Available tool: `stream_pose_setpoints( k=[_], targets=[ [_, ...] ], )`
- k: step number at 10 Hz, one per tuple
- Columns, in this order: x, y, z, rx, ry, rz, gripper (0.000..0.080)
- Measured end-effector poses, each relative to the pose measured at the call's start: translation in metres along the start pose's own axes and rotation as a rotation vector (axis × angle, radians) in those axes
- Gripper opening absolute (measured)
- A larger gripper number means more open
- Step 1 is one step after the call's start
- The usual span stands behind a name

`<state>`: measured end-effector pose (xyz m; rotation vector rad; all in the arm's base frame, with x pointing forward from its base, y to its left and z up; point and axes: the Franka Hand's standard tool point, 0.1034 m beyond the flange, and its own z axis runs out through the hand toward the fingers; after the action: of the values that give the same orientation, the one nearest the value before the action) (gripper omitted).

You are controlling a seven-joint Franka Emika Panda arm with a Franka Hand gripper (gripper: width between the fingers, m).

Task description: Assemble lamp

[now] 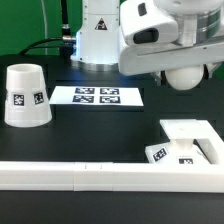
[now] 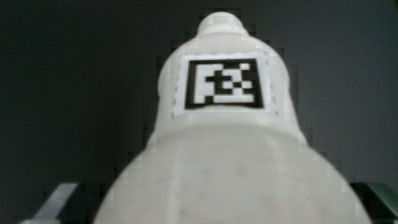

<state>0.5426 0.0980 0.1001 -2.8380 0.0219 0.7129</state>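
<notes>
While the bulb (image 1: 188, 75) hangs above the table, clamped in the closed gripper (image 1: 172, 52), no lamp parts are joined yet. The wrist view shows its tagged neck pointing away from the camera. The square base (image 1: 186, 127) lies below it, against the long rail (image 1: 90, 176). The shade (image 1: 25, 96) stands alone at the exterior view's left, beside the marker board (image 1: 97, 96). By my judgement, seating the bulb and then fitting the shade both remain.

Both views are evenly lit but soft and coarse; the close bulb (image 2: 214, 165) looks blurred.
</notes>
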Motion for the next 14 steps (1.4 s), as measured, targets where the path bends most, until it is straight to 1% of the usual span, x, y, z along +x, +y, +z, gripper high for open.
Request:
stream_pose_setpoints(
  k=[1, 2, 3, 4, 5, 6, 8, 9, 10, 12, 13, 14],
  targets=[
    [0.001, 0.002, -0.013, -0.018, 0.056, -0.029, 0.0573],
    [0.006, 0.000, -0.031, -0.024, 0.146, -0.056, 0.0573],
    [0.006, -0.002, -0.049, -0.029, 0.209, -0.067, 0.0573],
    [0.006, -0.005, -0.059, -0.029, 0.236, -0.068, 0.0573],
    [0.014, -0.010, -0.065, -0.031, 0.307, -0.066, 0.0573],
    [0.018, -0.008, -0.066, -0.038, 0.379, -0.067, 0.0573],
    [0.020, -0.004, -0.066, -0.054, 0.534, -0.065, 0.0573],
    [0.023, -0.002, -0.067, -0.062, 0.585, -0.071, 0.0573],
    [0.031, 0.004, -0.072, -0.088, 0.695, -0.105, 0.0573],
    [0.037, 0.015, -0.081, -0.131, 0.812, -0.154, 0.0573],
    [0.042, 0.019, -0.090, -0.157, 0.919, -0.172, 0.0573],
    [0.043, 0.020, -0.090, -0.170, 0.976, -0.177, 0.0573]
  ],
)
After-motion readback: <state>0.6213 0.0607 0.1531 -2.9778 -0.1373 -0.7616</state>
